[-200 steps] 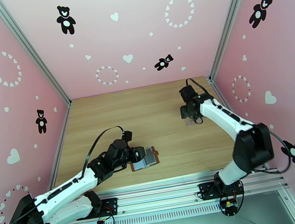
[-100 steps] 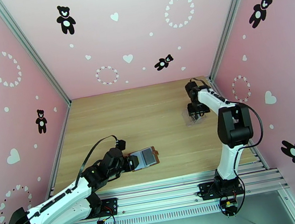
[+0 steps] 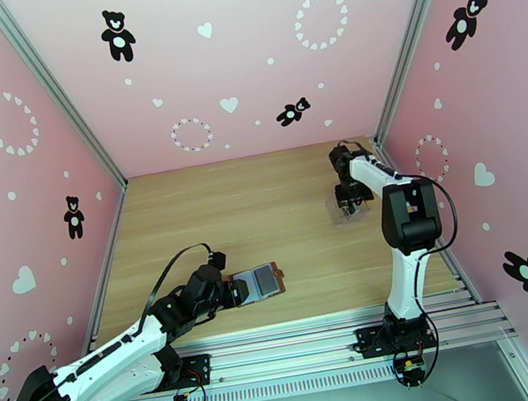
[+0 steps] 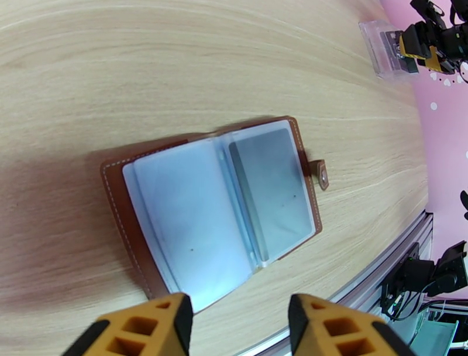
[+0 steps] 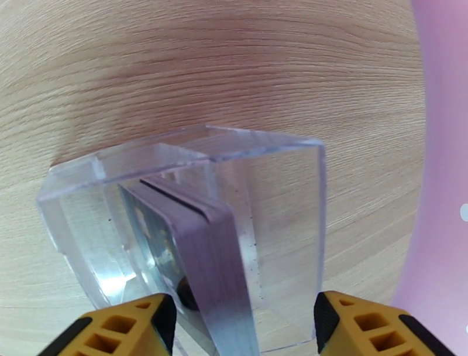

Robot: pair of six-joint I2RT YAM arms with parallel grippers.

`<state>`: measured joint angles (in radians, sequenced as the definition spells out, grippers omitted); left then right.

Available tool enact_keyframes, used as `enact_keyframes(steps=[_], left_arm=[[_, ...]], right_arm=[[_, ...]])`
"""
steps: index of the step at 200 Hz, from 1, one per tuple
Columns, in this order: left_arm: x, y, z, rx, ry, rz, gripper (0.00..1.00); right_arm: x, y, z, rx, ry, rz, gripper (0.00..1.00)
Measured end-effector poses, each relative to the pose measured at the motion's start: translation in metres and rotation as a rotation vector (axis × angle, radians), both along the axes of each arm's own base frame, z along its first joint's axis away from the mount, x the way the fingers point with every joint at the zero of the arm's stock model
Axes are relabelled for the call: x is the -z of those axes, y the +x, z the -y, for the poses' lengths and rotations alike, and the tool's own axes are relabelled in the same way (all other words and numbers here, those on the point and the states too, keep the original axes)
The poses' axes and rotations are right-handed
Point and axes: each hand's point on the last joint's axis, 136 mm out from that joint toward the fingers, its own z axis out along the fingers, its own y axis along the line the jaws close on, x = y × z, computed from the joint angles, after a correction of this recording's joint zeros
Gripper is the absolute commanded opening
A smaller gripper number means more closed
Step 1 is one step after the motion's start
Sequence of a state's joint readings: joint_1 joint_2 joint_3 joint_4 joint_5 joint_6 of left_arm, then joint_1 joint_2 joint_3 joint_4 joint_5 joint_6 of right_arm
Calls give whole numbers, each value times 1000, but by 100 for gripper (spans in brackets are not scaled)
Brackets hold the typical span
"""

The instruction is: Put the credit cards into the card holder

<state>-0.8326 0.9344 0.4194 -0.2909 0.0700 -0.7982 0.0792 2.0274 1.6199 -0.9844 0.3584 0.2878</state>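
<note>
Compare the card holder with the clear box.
The card holder is brown leather; the box is clear plastic. The holder lies flat and open near the front edge; the box sits farther back by the right wall. The holder's right pocket holds a grey card; the box holds the other cards, stacked on edge. Both rest on the wooden table.
</note>
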Motion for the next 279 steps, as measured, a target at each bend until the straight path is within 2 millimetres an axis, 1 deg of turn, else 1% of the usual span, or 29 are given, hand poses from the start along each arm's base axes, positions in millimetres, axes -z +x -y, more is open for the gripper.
enact_keyframes(steps=[27,51,67,93,114,138,161,187,205,227,246,258,268,279], left_arm=[[-1,1,2,-2,-8,4,49],[-1,2,2,-2,-8,4,49],[0,1,2,-2,-4,0,49],[4,1,1,-2,6,-9,49],[5,2,2,-2,7,-10,49],[8,0,1,-2,12,-14,49],[9,0,0,-2,15,-17,50],[10,1,1,-3,17,-19,50],[10,1,1,-5,14,-19,49],[4,1,1,-7,-6,-4,52],[-10,3,4,-9,-55,37,57],[-19,5,6,-7,-93,71,58],[-28,6,8,-5,-127,96,59],[-39,6,12,7,-172,124,60]], right_arm=[[-13,6,7,4,-45,18,61],[-20,10,10,9,-59,35,51],[-20,10,11,6,-49,31,38],[-17,9,7,8,2,27,12],[-14,10,-1,3,50,28,0],[-15,10,-2,8,70,31,0],[-21,8,-6,7,104,51,0],[-41,5,-14,-4,149,98,0],[-57,-2,-23,-14,190,144,0],[-75,-17,-46,-44,295,210,0],[-91,-36,-76,-91,404,278,0],[-103,-48,-106,-154,473,317,0],[-113,-59,-136,-227,546,353,0],[-123,-74,-172,-313,639,384,0]])
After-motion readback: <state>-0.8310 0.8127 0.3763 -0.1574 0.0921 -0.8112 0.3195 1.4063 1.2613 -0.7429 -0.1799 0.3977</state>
